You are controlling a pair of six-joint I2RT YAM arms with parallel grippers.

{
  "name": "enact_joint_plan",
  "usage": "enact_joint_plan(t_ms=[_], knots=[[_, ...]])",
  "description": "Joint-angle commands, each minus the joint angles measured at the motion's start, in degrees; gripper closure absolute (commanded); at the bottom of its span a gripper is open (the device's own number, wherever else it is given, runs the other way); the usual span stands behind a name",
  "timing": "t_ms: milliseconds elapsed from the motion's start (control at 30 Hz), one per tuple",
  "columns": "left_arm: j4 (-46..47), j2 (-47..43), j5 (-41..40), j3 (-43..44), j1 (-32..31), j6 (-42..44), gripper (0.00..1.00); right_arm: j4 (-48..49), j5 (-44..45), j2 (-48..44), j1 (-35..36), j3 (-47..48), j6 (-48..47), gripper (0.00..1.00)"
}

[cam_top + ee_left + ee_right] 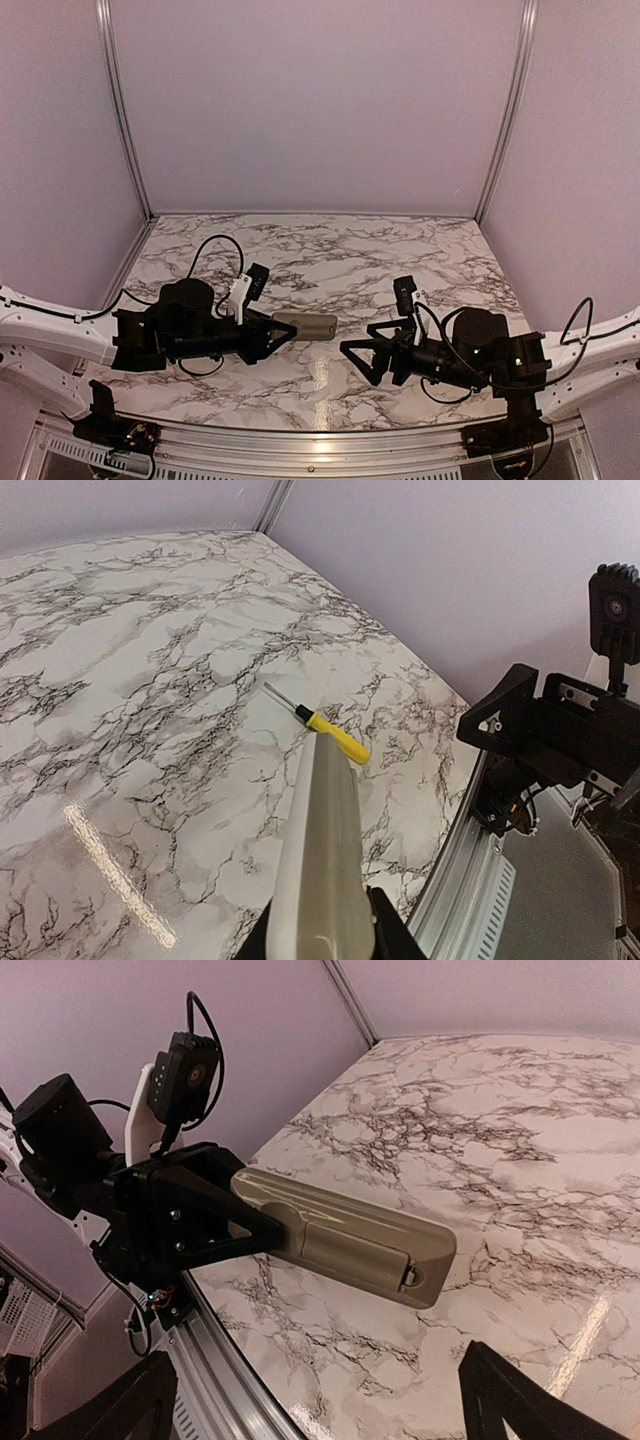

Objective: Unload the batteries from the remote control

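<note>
My left gripper (272, 335) is shut on one end of the remote control (307, 325) and holds it on edge above the table, pointing right. In the left wrist view the remote (322, 850) rises from between the jaws, white front to the left. The right wrist view shows its grey-beige back (340, 1232) with the battery cover (355, 1250) closed, so the batteries are hidden. My right gripper (358, 358) is open and empty, a short way right of the remote's free end, with its fingers (520, 1400) low in its own view.
A yellow-handled screwdriver (335, 734) lies on the marble table (340, 250) beyond the remote, toward the right arm (560, 735). A metal rail (225, 1380) runs along the near table edge. Lilac walls enclose the back and sides.
</note>
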Motion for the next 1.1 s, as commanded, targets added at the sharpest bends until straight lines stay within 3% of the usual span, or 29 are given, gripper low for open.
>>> enact_joint_plan(t_ms=[0, 267, 667, 1067], knots=[[-2.1, 0.2, -0.7, 2.6, -0.1, 1.6, 1.0, 5.3, -1.8, -0.7, -0.3, -1.0, 1.1, 0.04], [-6.9, -2.0, -2.0, 5.2, -0.1, 3.7, 1.0, 8.5, -2.9, 3.7, -0.3, 1.9, 0.8, 0.04], [-6.5, -4.5, -1.0, 4.1, -0.1, 3.4, 1.0, 9.3, -0.7, 12.9, -0.4, 7.7, 2.0, 0.05], [-5.2, -5.0, 1.4, 3.6, -0.1, 3.0, 1.0, 11.4, -0.6, 15.6, -2.0, 8.6, 2.3, 0.06]])
